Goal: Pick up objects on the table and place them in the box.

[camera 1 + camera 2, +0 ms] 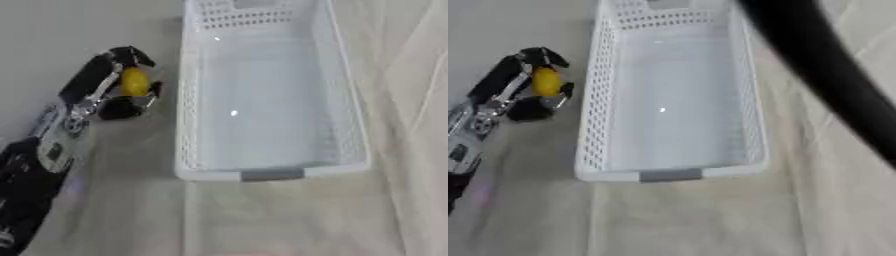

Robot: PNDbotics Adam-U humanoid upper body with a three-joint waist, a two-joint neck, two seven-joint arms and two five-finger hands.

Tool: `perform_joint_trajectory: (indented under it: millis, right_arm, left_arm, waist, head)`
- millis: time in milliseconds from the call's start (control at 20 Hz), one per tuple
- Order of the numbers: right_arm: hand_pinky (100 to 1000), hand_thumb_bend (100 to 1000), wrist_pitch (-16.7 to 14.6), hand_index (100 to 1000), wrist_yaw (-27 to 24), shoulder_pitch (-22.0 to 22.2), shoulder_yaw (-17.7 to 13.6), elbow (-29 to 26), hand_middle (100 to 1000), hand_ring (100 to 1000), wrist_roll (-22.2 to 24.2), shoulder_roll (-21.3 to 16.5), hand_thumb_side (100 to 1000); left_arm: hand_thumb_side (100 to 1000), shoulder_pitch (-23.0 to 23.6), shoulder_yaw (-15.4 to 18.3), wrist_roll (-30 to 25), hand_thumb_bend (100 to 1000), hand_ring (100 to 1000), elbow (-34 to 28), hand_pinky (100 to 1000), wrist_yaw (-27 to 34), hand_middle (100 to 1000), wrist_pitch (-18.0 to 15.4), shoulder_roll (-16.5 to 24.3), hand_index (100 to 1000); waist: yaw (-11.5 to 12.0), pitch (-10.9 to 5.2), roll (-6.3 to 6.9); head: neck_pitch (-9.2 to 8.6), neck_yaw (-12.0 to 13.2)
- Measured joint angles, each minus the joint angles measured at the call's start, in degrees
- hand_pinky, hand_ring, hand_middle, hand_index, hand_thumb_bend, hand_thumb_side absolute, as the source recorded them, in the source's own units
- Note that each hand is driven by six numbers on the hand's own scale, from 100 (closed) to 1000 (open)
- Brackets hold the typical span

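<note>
Left arm [39, 165] enters from the lower left corner, black with a silver wrist section, angled up and to the right over the table.

Left hand [105, 92] sits at the end of it, just left of the box. Fingers and thumb are curled round a small yellow object [134, 81]; black fingers [129, 55] arch over its top, the thumb closes in from below and right. The yellow object is rounded and oblong, standing roughly upright in the grasp. It is outside the box, near the outer face of the left wall, about level with the box's middle. Cannot tell whether hand or object touches the cloth beneath.

Table is covered with a pale beige cloth [289, 220], creased, with long folds running along the right side.

White plastic box [354, 125] lies centre frame, long and narrow, its long axis running away from the camera. Perforated lattice walls, smooth floor with a glint of light on it. A grey tab [271, 174] sits on the near rim. Nothing shows inside the box.

Right side: in the right eye view only, a thick black band [833, 75] crosses diagonally from top centre to the right edge, blurred and close to the camera. Cannot tell what it is. Right hand shows in neither view.
</note>
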Motion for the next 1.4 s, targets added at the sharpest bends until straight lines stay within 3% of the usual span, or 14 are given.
perform_joint_trajectory:
  millis: [350, 400, 450, 500, 600, 750, 850, 900, 950, 1000, 1200, 1400]
  right_arm:
    - [461, 100, -0.2, 721, 0.0, -0.2, -0.2, -0.3, 655, 569, 0.2, 0.0, 877]
    - [461, 100, -0.2, 721, 0.0, -0.2, -0.2, -0.3, 655, 569, 0.3, 0.0, 877]
    - [460, 100, -0.2, 721, 0.0, -0.2, -0.2, -0.3, 655, 569, 0.3, 0.0, 877]
    - [460, 100, -0.1, 721, 0.0, -0.2, -0.2, -0.4, 654, 569, 0.4, 0.0, 877]
    - [460, 100, -0.1, 721, 0.0, -0.2, -0.2, -0.7, 654, 569, 0.5, 0.0, 877]
    - [460, 100, -0.1, 721, 0.2, -0.2, -0.2, -1.0, 654, 569, 0.7, 0.0, 879]
    - [460, 100, -0.1, 721, 0.4, -0.2, -0.2, -1.2, 654, 569, 0.8, 0.0, 877]
    - [460, 100, -0.1, 721, 0.5, -0.2, -0.2, -1.3, 654, 568, 0.9, 0.0, 882]
    - [460, 100, 0.0, 721, 0.5, -0.2, -0.2, -1.3, 654, 568, 0.9, 0.0, 877]
    - [460, 100, 0.0, 721, 0.5, -0.2, -0.2, -1.4, 654, 568, 1.0, 0.0, 878]
    - [460, 100, 0.1, 721, 0.5, -0.3, -0.2, -1.7, 654, 568, 1.1, 0.0, 878]
    - [460, 100, 0.1, 721, 0.6, -0.3, -0.2, -1.7, 654, 568, 1.3, 0.0, 878]
  left_arm:
    - [623, 0.7, 0.2, -0.1, 100, 592, 0.0, 375, 0.2, 689, -0.2, 0.1, 744]
    - [518, 0.8, 0.2, -0.2, 100, 591, 0.0, 372, 0.2, 688, -0.3, 0.2, 744]
    - [196, 0.9, 0.2, -0.2, 100, 578, -0.1, 352, 0.1, 680, -0.4, 0.2, 750]
    - [100, 1.0, 0.1, -0.2, 291, 569, -0.1, 337, -0.1, 668, -0.5, 0.3, 757]
    - [100, 1.6, 0.1, 0.0, 436, 563, -0.4, 325, -1.6, 663, -0.9, 0.8, 776]
    - [100, 2.4, 0.0, 1.9, 424, 553, -0.7, 308, -5.0, 653, -1.6, 1.2, 773]
    - [100, 2.9, -0.2, 3.9, 398, 520, -0.6, 262, -7.7, 597, -2.3, 1.2, 714]
    - [100, 3.0, -0.2, 5.0, 385, 446, -0.6, 100, -8.9, 478, -2.7, 1.2, 607]
    - [100, 3.1, -0.2, 6.3, 266, 268, -0.5, 100, -9.7, 284, -3.0, 1.2, 410]
    - [100, 3.2, -0.2, 7.9, 237, 100, -0.5, 100, -10.9, 111, -3.4, 1.2, 241]
    - [100, 3.7, 0.2, 16.1, 402, 100, 0.4, 100, -11.8, 100, -5.7, 0.8, 176]
    - [100, 3.9, 0.2, 20.4, 405, 100, 1.5, 100, -11.3, 100, -8.0, 0.6, 172]
  waist:
    - [0.0, 0.05, 0.0]
    - [0.0, 0.05, 0.0]
    - [-0.1, 0.05, 0.0]
    - [-0.1, 0.05, 0.0]
    - [-0.3, 0.05, 0.0]
    - [-0.4, 0.05, 0.0]
    - [-0.4, 0.03, 0.0]
    - [-0.4, 0.02, -0.01]
    - [-0.4, 0.02, -0.05]
    - [-0.4, 0.02, -0.1]
    - [-0.6, 0.22, -0.44]
    - [-0.7, 0.22, -0.44]
  head:
    - [0.05, 0.0]
    - [0.05, 0.0]
    - [0.05, 0.0]
    - [0.05, 0.0]
    - [0.05, 0.0]
    - [0.05, -0.4]
    - [0.05, -0.4]
    - [0.05, -0.4]
    - [0.05, -0.4]
    - [0.05, -0.4]
    - [0.05, -0.4]
    - [0.05, -0.4]
